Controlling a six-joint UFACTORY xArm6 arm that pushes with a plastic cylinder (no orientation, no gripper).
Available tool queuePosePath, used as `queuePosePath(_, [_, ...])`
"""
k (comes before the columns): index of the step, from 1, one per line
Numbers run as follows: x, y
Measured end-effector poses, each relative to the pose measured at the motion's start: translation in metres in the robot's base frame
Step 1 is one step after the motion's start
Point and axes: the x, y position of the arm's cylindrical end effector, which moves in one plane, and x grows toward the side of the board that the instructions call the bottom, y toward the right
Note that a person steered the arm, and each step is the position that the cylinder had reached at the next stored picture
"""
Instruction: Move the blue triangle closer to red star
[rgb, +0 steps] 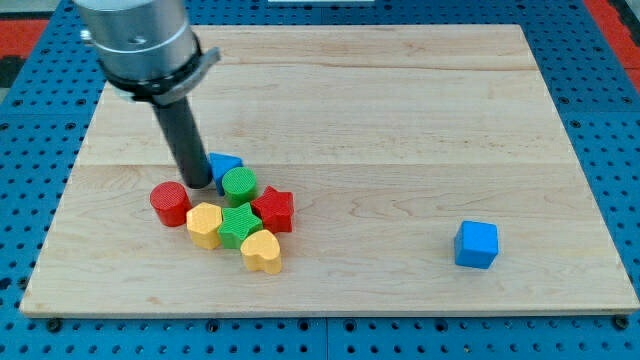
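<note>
The blue triangle (224, 165) lies at the left of the board, partly hidden behind the rod and a green cylinder (240, 185). The red star (273, 210) lies just below and right of it, with the green cylinder between them. My tip (197, 186) rests at the blue triangle's left side, touching or nearly touching it, just above and right of a red cylinder (170, 203).
A yellow block (204, 224), a green star (238, 225) and a yellow heart (262, 252) crowd below the cluster. A blue cube (476, 244) sits alone at the lower right. The wooden board (400, 120) lies on a blue pegboard.
</note>
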Motion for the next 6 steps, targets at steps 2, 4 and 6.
queuePosePath(2, [-0.033, -0.008])
queuePosePath(4, [-0.019, 0.065])
queuePosePath(6, [-0.019, 0.049])
